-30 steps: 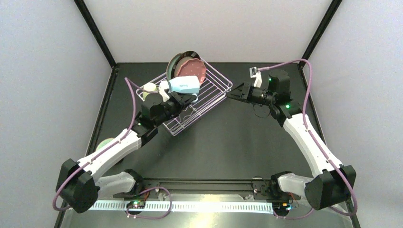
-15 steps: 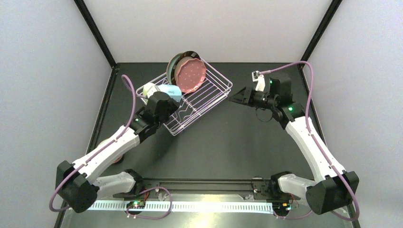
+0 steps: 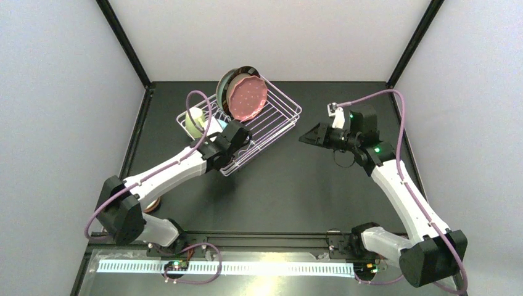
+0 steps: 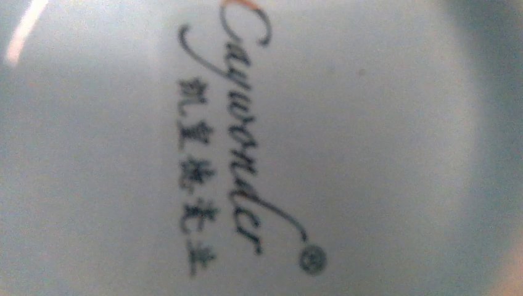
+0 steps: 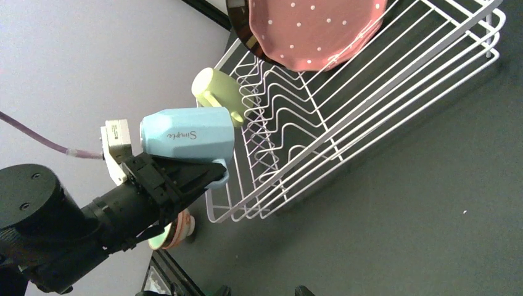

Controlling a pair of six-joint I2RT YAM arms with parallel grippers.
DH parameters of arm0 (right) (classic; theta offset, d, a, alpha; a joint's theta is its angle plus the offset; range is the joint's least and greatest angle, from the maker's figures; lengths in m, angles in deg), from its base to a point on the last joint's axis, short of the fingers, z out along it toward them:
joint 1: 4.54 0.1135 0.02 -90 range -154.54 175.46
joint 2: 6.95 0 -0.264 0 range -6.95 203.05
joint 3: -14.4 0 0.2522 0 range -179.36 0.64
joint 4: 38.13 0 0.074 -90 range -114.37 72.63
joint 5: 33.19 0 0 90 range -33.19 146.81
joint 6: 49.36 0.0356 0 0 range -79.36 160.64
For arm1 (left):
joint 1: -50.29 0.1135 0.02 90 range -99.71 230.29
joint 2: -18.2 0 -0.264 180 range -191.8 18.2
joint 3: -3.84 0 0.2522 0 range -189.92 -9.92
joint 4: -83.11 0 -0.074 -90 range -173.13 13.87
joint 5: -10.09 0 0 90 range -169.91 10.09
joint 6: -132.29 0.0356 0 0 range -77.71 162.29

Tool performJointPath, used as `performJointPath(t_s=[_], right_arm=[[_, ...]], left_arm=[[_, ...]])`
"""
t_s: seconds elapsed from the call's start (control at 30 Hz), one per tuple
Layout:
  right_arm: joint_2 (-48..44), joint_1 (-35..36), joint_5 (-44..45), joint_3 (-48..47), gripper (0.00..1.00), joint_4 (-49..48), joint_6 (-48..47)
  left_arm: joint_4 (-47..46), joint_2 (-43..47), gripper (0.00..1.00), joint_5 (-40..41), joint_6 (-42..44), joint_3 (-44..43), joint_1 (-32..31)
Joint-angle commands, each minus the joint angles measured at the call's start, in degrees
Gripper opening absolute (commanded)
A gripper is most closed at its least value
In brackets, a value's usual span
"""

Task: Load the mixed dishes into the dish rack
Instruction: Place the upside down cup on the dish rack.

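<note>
1. Left gripper [image 5: 203, 176] is clamped on the handle of the light blue mug [image 5: 188, 135]. The mug's body lies on its side across the fingers, and its stamped base fills my left wrist view.
2. Right gripper [image 3: 308, 134] hangs spread and empty to the right of the dish rack [image 3: 290, 111], well apart from it.
3. My main worry is the grip: a pinch on the handle alone lets the mug swing or slip out if I tilt the wrist.
4. The second risk is the pale green mug [image 5: 219, 92], already lying in the rack's left corner just beside the blue one. Lowering without clearance could knock the two together.
5. The third is the rim wire. The blue mug sits right at the rack's left edge, so it could catch there or land outside, near the small bowl [image 5: 176, 231] on the table.
6. I cannot tell whether the blue mug touches the wires yet.
7. The pink speckled plate [image 5: 314, 31] and the dark-rimmed green plate [image 3: 223, 83] stand at the far end, clear of this move.
</note>
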Motion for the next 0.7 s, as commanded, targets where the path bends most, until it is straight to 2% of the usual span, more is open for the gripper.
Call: performJointPath(t_s=[0.0,0.67], right_arm=[[-1.43,-0.29,-0.25,1.84,0.59,-0.37,-0.17],[0.59,-0.28,-1.71,3.84,0.59,-3.70,0.62]], left_arm=[[4.88,-1.92,0.01,9.25,-5.11,-4.56,-0.25],[11.82,-7.55,0.01,11.36,-7.30,-4.26,-0.25]])
